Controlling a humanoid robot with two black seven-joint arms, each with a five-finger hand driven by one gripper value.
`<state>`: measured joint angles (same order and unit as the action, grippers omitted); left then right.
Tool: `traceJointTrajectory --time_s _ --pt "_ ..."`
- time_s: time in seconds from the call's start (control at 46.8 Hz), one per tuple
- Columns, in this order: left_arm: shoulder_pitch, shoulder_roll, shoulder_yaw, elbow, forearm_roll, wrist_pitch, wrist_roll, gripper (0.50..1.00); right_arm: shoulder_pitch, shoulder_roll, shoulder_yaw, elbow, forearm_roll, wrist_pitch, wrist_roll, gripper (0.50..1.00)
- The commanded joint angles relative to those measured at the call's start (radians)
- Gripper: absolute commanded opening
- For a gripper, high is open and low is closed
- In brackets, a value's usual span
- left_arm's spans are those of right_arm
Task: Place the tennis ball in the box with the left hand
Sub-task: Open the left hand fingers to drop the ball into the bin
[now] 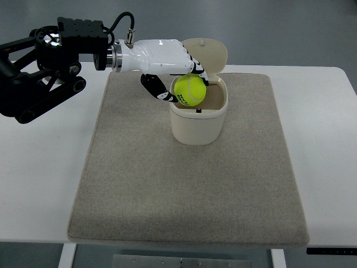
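White left robot hand (167, 66) with black-jointed fingers reaches in from left edge on black arm, fingers curled around yellow-green fuzzy tennis ball (190, 91). Ball held directly over mouth of cream rounded plastic box (198, 124), at rim level, partly overlapping opening. Box lid (207, 53) hinged open, tilted back behind. Box stands on beige rectangular fabric mat (189, 184) covering white table (326, 156).
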<state>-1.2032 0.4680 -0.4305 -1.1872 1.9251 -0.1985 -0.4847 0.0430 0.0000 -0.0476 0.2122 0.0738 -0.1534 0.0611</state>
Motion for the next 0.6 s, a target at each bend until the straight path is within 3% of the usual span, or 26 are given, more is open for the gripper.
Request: traceJointTrajectory --time_s 0.0,0.107,0.171,0.235,0.342,0.427,0.577 --pt "0.002 -0.031 -0.001 0.011 -0.002 0.005 0.000 0.512 0.000 0.000 0.000 0.001 0.000 0.000 0.000 0.901" --pt "0.005 -0.051 -0.004 0.054 -0.005 0.014 0.000 0.756 0.000 0.000 0.000 -0.001 0.000 0.000 0.000 0.901" --pt "0.007 -0.065 -0.004 0.067 -0.008 0.014 0.000 0.778 0.000 0.000 0.000 -0.001 0.001 0.000 0.000 0.903" --pt "0.010 -0.075 -0.005 0.075 -0.011 0.017 0.000 0.872 0.000 0.000 0.000 -0.001 0.001 0.000 0.000 0.901" --pt "0.013 -0.078 -0.007 0.077 -0.015 0.024 0.000 0.889 0.000 0.000 0.000 -0.001 0.000 0.000 0.000 0.903" --pt "0.013 -0.078 -0.007 0.075 -0.017 0.024 0.000 0.958 0.000 0.000 0.000 -0.001 0.000 -0.002 0.000 0.903" --pt "0.027 -0.065 -0.008 0.054 -0.026 0.024 0.000 0.990 0.000 0.000 0.000 -0.001 0.000 0.000 0.000 0.903"
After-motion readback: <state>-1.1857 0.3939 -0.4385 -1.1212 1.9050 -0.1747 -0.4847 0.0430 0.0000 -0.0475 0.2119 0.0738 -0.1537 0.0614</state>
